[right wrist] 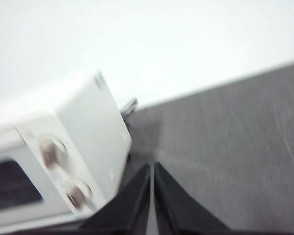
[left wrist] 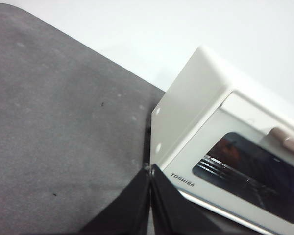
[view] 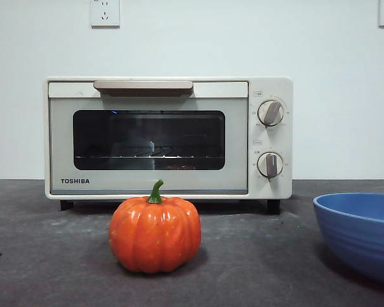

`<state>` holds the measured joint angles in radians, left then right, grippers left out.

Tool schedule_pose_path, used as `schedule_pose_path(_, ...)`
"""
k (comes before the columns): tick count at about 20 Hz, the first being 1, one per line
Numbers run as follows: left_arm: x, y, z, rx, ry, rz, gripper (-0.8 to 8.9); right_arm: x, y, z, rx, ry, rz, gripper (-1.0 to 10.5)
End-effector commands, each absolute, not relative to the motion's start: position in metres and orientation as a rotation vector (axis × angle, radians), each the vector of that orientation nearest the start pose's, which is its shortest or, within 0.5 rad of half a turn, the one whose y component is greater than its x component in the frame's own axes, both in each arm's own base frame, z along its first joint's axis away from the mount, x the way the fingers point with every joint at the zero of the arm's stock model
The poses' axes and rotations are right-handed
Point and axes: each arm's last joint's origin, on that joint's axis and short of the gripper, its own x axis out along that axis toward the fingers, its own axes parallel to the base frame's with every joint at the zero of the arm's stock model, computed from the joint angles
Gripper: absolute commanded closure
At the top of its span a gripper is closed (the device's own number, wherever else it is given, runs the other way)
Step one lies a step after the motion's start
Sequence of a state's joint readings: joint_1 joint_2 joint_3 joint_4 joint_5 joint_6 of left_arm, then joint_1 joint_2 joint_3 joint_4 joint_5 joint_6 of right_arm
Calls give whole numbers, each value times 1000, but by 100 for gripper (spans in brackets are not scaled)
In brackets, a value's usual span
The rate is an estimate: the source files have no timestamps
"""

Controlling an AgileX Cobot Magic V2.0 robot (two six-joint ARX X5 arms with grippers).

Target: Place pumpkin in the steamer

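The orange ribbed pumpkin (view: 155, 235) with a green stem sits on the dark table in front of the steamer (view: 168, 137), a cream-white Toshiba oven with its door closed. Neither gripper shows in the front view. My left gripper (left wrist: 150, 171) is shut and empty, off the steamer's left end (left wrist: 186, 105). My right gripper (right wrist: 152, 169) is shut and empty, off the steamer's right end (right wrist: 90, 132), near its two knobs (right wrist: 63, 169). The pumpkin is out of both wrist views.
A blue bowl (view: 361, 233) stands at the front right of the table. The white wall behind holds two sockets (view: 105, 13). The dark table top (view: 256, 268) runs to a rounded corner (left wrist: 19, 14) in the left wrist view.
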<state>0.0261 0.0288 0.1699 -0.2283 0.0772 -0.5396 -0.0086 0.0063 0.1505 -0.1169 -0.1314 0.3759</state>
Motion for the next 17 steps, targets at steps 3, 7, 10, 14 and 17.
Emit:
schedule_pose_path(3, 81, 0, 225, -541, 106, -31, 799, 76, 3, 236, 377, -68, 136, 938)
schedule_pose_path(7, 79, -2, 250, -489, 126, -75, 799, 73, 3, 258, 346, -57, 134, 938)
schedule_pose_path(10, 81, -3, 269, -425, 173, -114, 799, 73, 4, 274, 319, -6, 141, 938)
schedule_pose_path(14, 88, -5, 288, -342, 253, -174, 799, 78, 6, 292, 265, 93, 206, 938)
schedule_pose_path(17, 95, -6, 299, -308, 322, -245, 799, 85, 8, 303, 227, 189, 269, 938)
